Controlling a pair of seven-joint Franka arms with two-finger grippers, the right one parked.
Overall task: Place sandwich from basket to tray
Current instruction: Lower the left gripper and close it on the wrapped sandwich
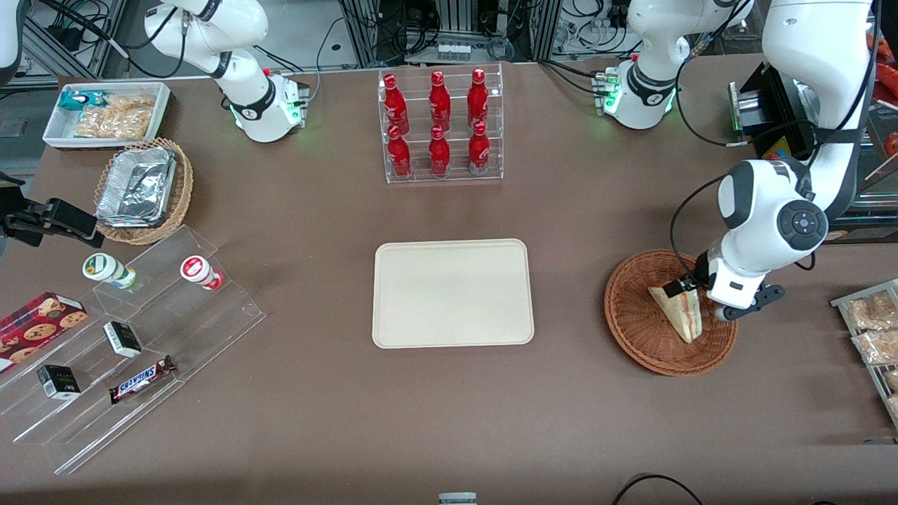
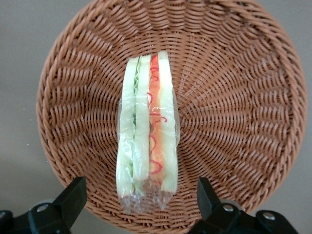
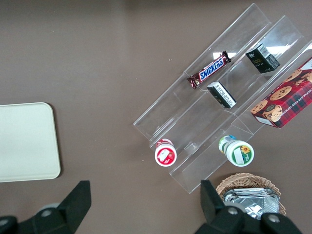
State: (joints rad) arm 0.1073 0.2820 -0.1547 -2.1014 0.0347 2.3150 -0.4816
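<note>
Left wrist view: the gripper hangs released above the basket, fingers straddling the wrapped sandwich (standing on edge), its long axis running straight away between them. The tray waits mid-table.

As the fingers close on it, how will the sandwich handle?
The sandwich looks soft, so a firm squeeze would likely dent the bread. Its clear wrap may be slippery. Standing on edge in the basket, between the open gripper fingers, it could tip if nudged.
</note>
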